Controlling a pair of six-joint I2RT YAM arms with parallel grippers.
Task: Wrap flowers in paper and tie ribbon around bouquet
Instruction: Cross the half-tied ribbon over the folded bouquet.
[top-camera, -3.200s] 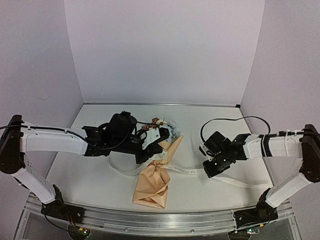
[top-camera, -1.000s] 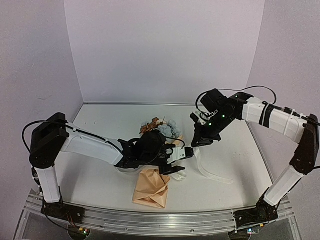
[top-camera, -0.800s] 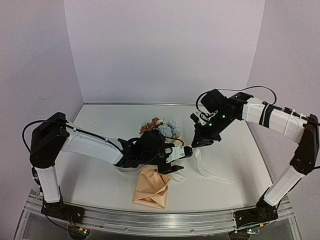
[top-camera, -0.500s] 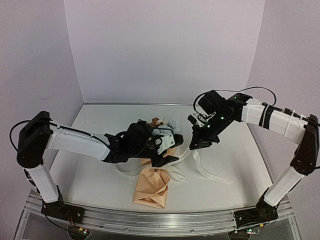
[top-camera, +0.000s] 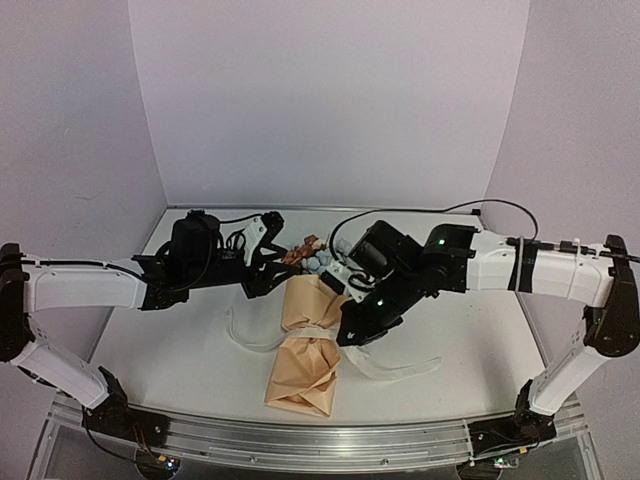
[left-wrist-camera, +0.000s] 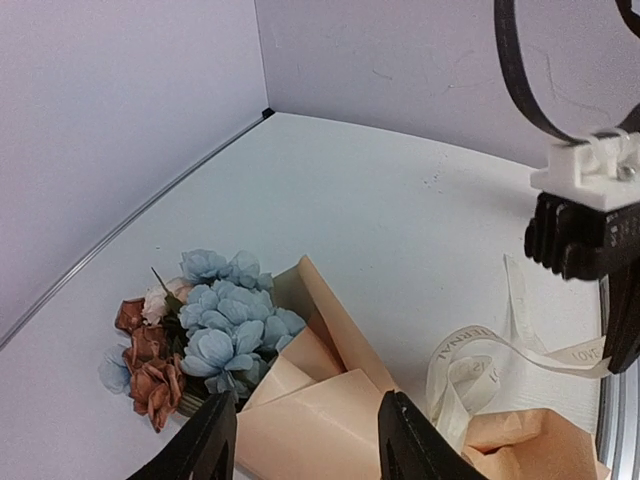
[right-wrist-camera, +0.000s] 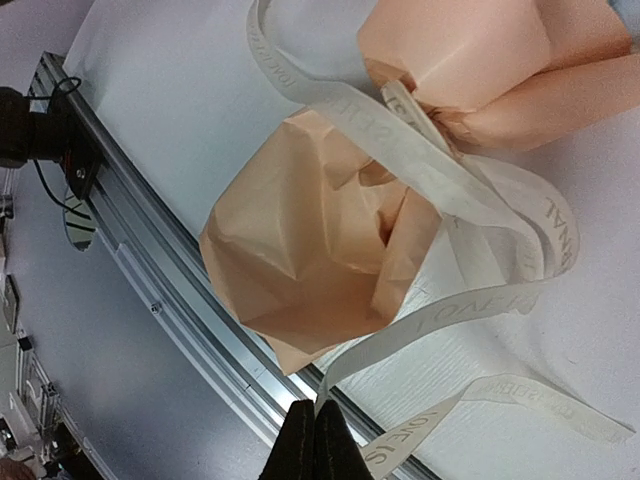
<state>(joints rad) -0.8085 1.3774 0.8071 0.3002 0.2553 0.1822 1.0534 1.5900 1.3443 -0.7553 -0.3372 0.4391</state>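
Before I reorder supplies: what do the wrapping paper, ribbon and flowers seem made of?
The paper: matte tan kraft, holds sharp creases. The ribbon: cream, probably woven fabric; limp, with printed lettering. The flowers: possibly artificial, cloth-like petals; unsure.

- Top external: sitting high at the near side, looking down across the whole table (top-camera: 180, 350) (farthest view).
- Left wrist: hovering low, closely facing the flower end of the bouquet (left-wrist-camera: 320, 410).
- Right wrist: looking steeply down, very near, onto its crumpled end and the ribbon (right-wrist-camera: 345, 108).
- All three are sharing the bouquet.
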